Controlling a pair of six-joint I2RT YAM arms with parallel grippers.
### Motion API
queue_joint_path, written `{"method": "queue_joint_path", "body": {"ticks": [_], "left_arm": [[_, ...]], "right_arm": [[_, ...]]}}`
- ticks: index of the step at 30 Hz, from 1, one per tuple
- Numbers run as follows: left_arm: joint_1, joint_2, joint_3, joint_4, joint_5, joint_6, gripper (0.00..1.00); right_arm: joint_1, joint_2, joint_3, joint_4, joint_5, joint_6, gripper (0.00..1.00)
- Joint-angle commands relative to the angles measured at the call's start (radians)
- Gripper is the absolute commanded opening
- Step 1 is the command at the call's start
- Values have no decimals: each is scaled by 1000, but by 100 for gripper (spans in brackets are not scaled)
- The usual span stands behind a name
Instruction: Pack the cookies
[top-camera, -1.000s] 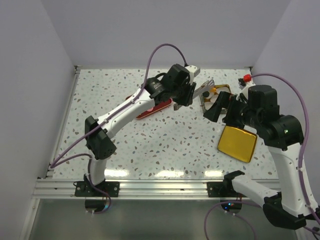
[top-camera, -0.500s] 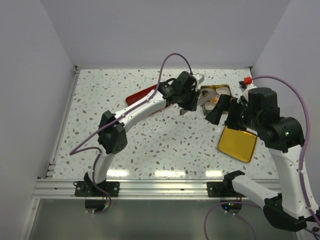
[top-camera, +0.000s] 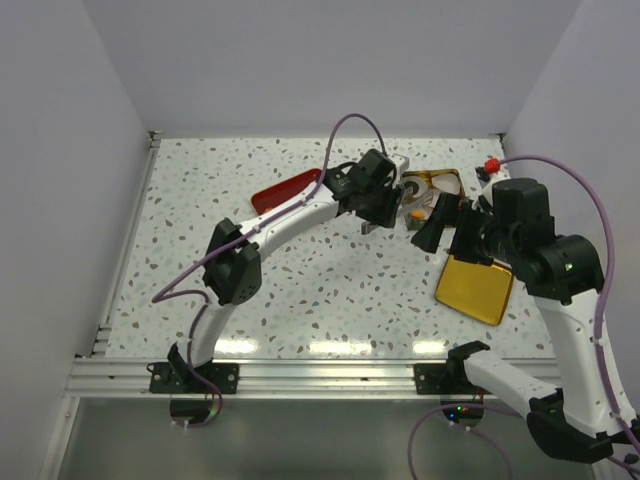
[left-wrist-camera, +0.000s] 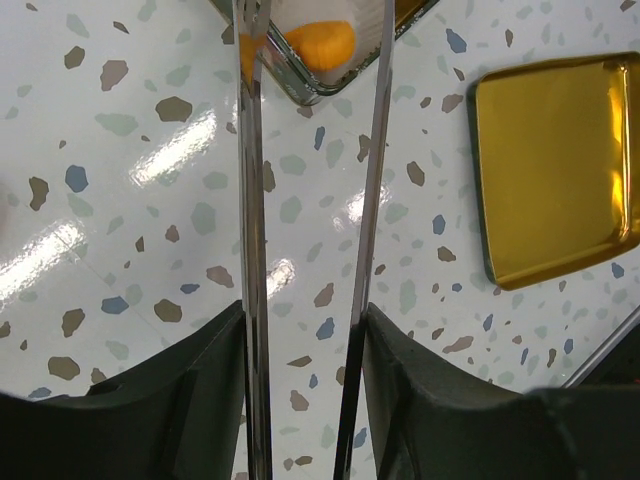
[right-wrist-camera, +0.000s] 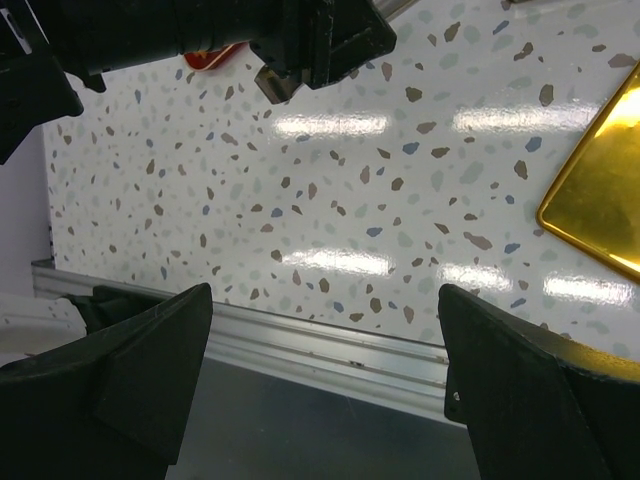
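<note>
Left wrist view first: orange cookie (left-wrist-camera: 320, 45) at the very top, lying on what looks like a white cup (left-wrist-camera: 300, 8), just inside a corner of the tin (left-wrist-camera: 310, 95). Sits between the two long thin fingers (left-wrist-camera: 248, 200) of the left gripper (top-camera: 404, 203), touching neither as far as can be seen. Jaws apart there, with a gap wider than the cookie; tips cut off by the top edge. Nothing gripped, by the look of it. On the right of the same view, gold shiny lid (left-wrist-camera: 560, 170), flat on the table (left-wrist-camera: 120, 200), apart from the tin. From the top view, tin at the far right side of the table, lid nearer, red tray (top-camera: 285, 188) off to the left, well apart. More of them in the tin or not, too small to tell from up there. Right gripper (right-wrist-camera: 325, 290) near the tin, jaws wide apart, holding nothing, only table under it. Now the worries. Could knock the cookie over the rim with a sideways swing of the fingers, being so close to the corner. Could snag the white cup and drag it along. Could scrape a finger on the tin's edge and shove the whole tin. Could also bump arms, with both grippers crowded round one spot. Best to lift straight up, slowly.
</note>
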Motion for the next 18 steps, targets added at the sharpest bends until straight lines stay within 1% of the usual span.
{"method": "queue_joint_path", "body": {"ticks": [1,3,8,13,15,17,18], "left_arm": [[-3,-4,47,45,-18,-2,51],[-2,-6,48,50,-19,0,53],[11,-21,63,45,-22,1,53],[55,-94,59,34,-36,4,54],[90,-121,42,18,-42,9,54],[115,-174,-13,14,-47,21,54],[136,-196,-68,16,-56,26,54]], "right_arm": [[-3,-7,-8,7,10,-15,99],[-3,-5,-11,12,7,-15,99],[-1,0,-21,20,2,-10,99],[-1,1,-30,26,0,-7,99],[-3,3,-36,32,-4,-2,99],[-3,6,-40,38,-10,-1,99],[-3,9,-40,41,-12,1,99]]}}
